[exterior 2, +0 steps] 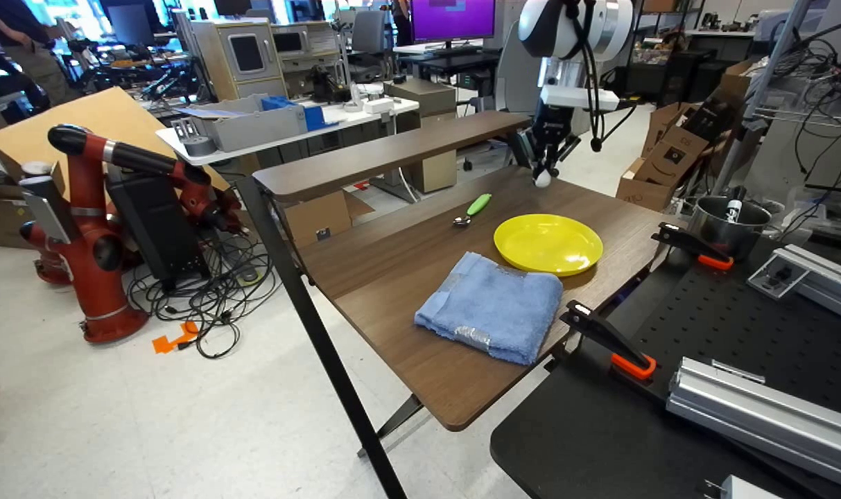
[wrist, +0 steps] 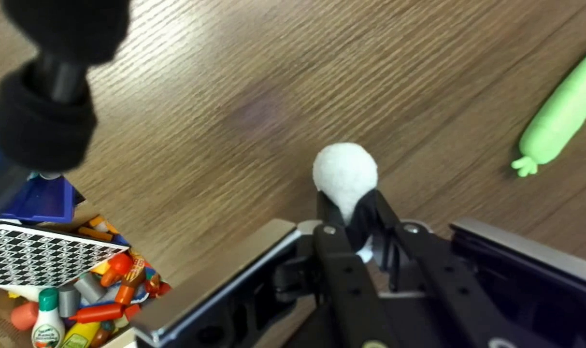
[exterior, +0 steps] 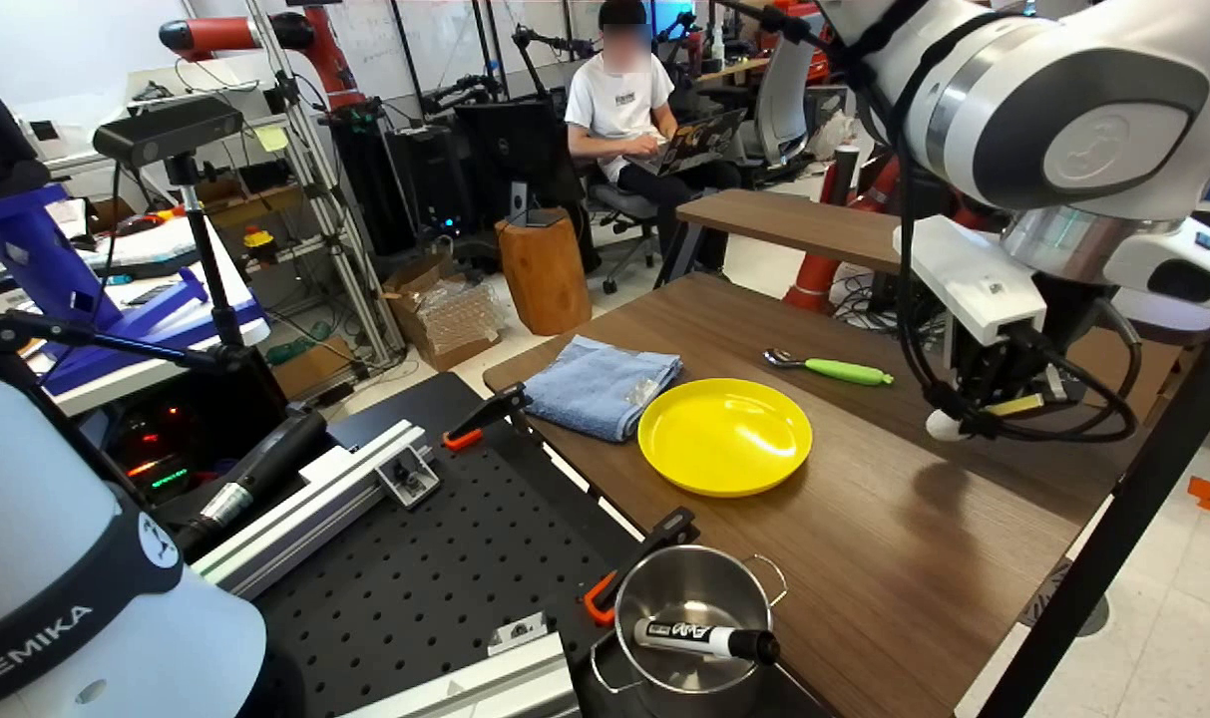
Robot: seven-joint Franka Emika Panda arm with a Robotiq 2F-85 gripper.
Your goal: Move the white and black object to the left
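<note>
A gripper [wrist: 349, 208] clamps a white object [wrist: 345, 170] above a table [exterior: 864, 558], its fingers [wrist: 334, 251] together where the piece tapers so that the round end stands out past the tips, a hold that probably leaves the bulk free for setting down. Any black part cannot be told from the dark fingers. In an exterior view the white object hangs at three o'clock from a plate [exterior: 726, 436], with a spoon [exterior: 848, 372] at the plate's two o'clock and a towel [exterior: 600, 387] at ten. Whose left is meant is unclear: nine o'clock there likely runs over the plate, ten across the spoon. A raised shelf [exterior: 799, 224] toward eleven could limit swing, and cable [exterior: 1068, 437] looping beside the gripper might snag. At the plate's six o'clock, a marker [exterior: 704, 639] leans in a pot [exterior: 684, 573], cap end propped at the rim, off the likely path. Two clamps [exterior 2: 602, 334] bite the table's edge, presumably to hold it fast against the bench [exterior: 415, 578].
</note>
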